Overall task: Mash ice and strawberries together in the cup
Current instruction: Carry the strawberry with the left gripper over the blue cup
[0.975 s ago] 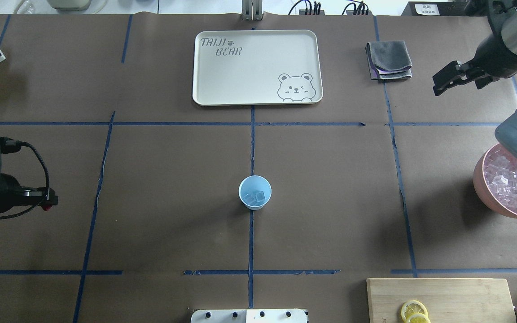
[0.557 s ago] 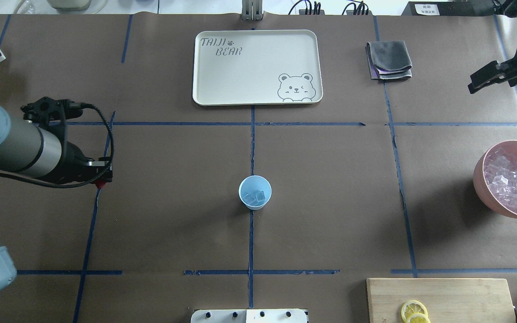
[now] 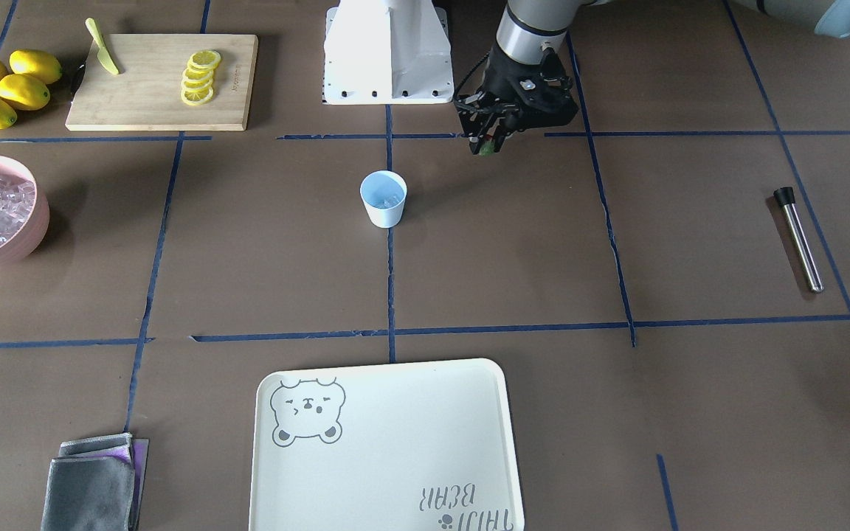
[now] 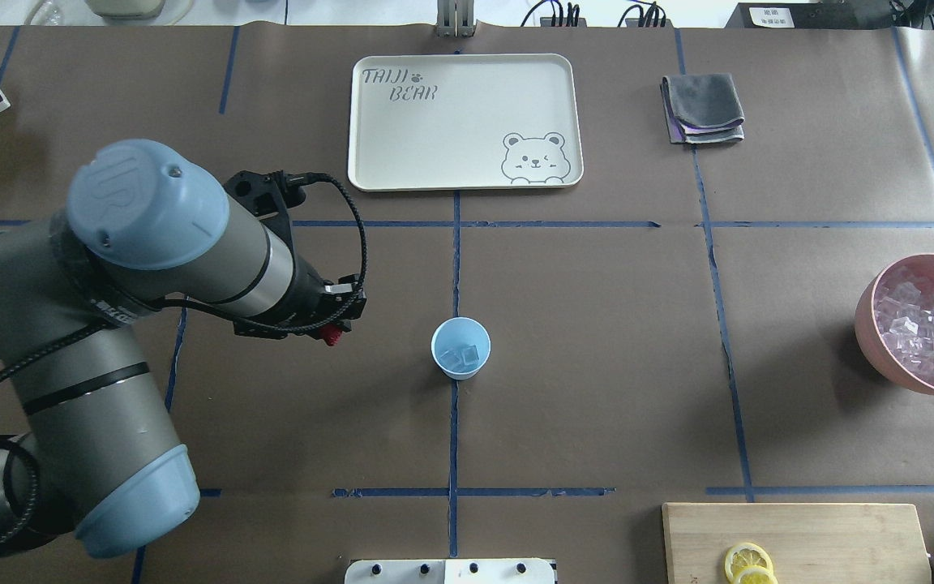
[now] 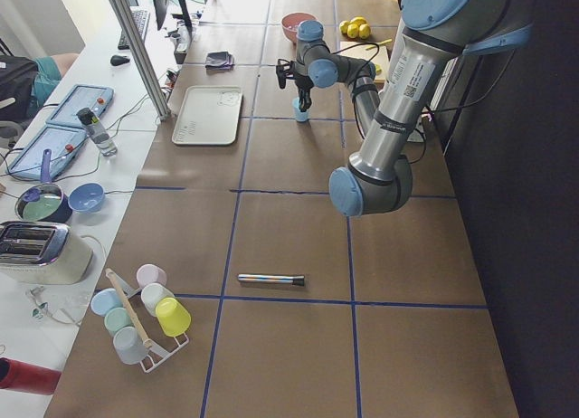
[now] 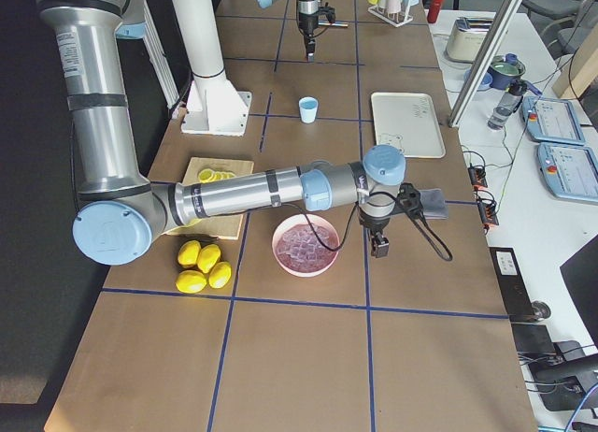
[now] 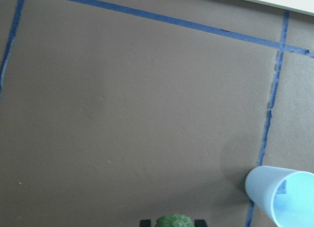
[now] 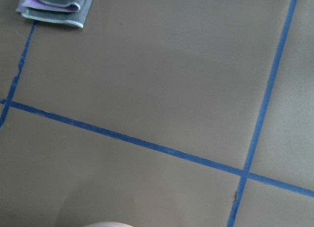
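Note:
The white cup (image 4: 460,347), pale blue inside, stands upright at mid-table with a few clear ice cubes (image 4: 464,355) in it. It also shows in the front view (image 3: 383,198) and at the lower right of the left wrist view (image 7: 282,197). My left gripper (image 4: 336,332) is shut on a small red strawberry (image 3: 485,150) and hangs above the table, left of the cup and apart from it. The berry's green cap (image 7: 175,221) shows between the fingertips. My right gripper (image 6: 381,247) hangs beside the pink bowl in the exterior right view only; it is open.
A pink bowl (image 4: 868,341) of ice cubes stands at the right edge. A cream tray (image 4: 464,122) and a folded grey cloth (image 4: 702,109) lie at the back. A cutting board (image 4: 840,535) with lemon slices lies at the front right. A steel muddler (image 3: 799,237) lies far left.
My left arm has swung in from the left edge toward the cup with the strawberry in its gripper. My right arm has drawn back out of the overhead view on the right.

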`<control>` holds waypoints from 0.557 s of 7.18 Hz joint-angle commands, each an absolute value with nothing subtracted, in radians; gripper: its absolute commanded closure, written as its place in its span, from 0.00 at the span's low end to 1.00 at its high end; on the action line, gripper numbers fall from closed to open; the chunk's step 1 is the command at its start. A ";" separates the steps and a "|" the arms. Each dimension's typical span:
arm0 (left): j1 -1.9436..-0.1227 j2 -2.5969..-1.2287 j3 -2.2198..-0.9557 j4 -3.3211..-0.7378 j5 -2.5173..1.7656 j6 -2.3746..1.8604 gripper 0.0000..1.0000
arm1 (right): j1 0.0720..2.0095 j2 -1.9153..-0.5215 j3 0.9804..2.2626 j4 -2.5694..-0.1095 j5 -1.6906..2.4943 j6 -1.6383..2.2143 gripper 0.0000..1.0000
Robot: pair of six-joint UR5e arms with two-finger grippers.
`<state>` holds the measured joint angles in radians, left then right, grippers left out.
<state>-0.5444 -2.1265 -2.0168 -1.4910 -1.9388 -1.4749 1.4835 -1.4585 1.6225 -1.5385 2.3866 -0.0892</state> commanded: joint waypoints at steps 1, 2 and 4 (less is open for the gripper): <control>-0.517 -2.192 -1.864 -1.664 -1.936 -1.548 1.00 | 1.541 -1.494 1.585 -1.539 2.433 -0.182 0.01; -0.506 -2.225 -1.833 -1.666 -1.936 -1.552 1.00 | 1.546 -1.505 1.585 -1.537 2.431 -0.184 0.01; -0.479 -2.266 -1.793 -1.669 -1.927 -1.568 1.00 | 1.546 -1.509 1.585 -1.537 2.431 -0.183 0.01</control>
<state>-0.4900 -2.2398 -1.8223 -1.6624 -1.9330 -1.5610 1.5438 -1.5053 1.5852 -1.5379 2.4307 -0.1820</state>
